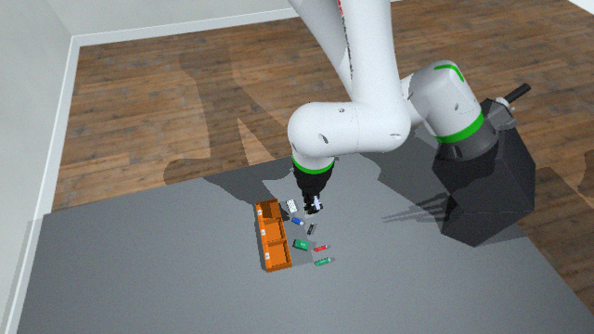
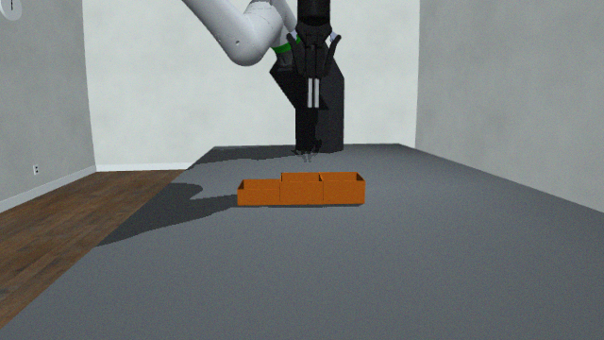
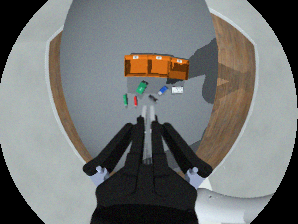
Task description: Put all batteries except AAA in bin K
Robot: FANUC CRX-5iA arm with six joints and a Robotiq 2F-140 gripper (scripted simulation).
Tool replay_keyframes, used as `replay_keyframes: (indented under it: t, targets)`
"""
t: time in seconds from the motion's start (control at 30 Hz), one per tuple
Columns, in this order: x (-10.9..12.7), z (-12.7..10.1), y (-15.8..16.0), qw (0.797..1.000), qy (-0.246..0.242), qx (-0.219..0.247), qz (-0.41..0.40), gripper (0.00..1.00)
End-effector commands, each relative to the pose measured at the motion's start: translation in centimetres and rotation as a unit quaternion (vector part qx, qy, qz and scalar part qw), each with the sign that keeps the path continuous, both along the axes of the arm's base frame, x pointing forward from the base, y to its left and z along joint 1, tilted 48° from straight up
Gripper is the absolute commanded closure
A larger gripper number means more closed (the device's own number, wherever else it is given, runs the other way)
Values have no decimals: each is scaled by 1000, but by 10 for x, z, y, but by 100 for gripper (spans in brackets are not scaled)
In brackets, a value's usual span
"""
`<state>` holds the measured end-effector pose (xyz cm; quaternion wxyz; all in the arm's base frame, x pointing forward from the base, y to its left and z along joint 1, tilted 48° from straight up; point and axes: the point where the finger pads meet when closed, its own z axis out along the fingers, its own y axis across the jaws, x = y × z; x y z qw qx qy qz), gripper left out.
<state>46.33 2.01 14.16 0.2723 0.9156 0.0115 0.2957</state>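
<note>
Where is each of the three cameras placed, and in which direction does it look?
Top: high above the table, looking down at the orange bins and the small items beside them; shows the white arm, its dark base and the gripper.
Exterior: low at the table's near end, looking level across at the bins and the back wall; shows the gripper, shut and empty, hanging high.
Wrist: on the arm's end, looking past the fingers down at the bins from well above.
All three share the orange bins; top and wrist also share the small items.
</note>
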Motion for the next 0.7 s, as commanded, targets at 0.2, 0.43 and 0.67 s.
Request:
replay_keyframes:
  t: [0.2,0.43,0.67]
  targets:
    - [12,5,-12,1000,-17,15,-7,95]
    - [40,15,-41,1000,-17,15,-7,95]
    - [77,28,-78,1000,-17,15,-7,95]
